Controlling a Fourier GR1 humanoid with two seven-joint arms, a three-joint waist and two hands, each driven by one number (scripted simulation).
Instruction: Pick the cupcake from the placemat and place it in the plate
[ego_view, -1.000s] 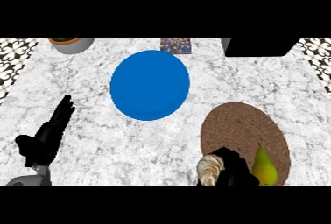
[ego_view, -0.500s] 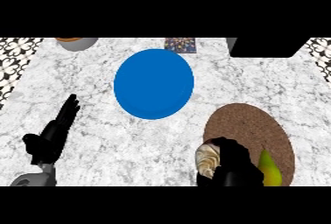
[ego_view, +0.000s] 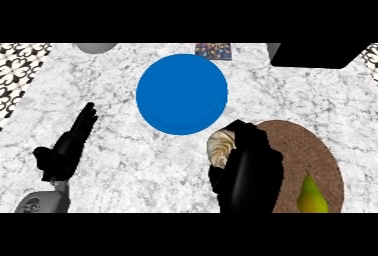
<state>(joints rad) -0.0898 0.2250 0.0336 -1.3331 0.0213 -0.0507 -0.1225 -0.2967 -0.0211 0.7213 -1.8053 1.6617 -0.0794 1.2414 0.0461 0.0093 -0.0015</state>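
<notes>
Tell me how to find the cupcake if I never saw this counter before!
Look for the big blue plate in the middle of the marble counter. Just below its right edge, the black right hand curls round the cupcake. It is pale and swirly, unlike the pointed yellow-green fruit on the brown placemat.

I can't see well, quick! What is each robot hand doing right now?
Left hand: open, fingers straight, holding nothing.
Right hand: shut on the cupcake.

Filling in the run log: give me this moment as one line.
right hand: shut on cupcake | cupcake: between placemat and blue plate, not on plate | left hand: open, resting at left
</notes>
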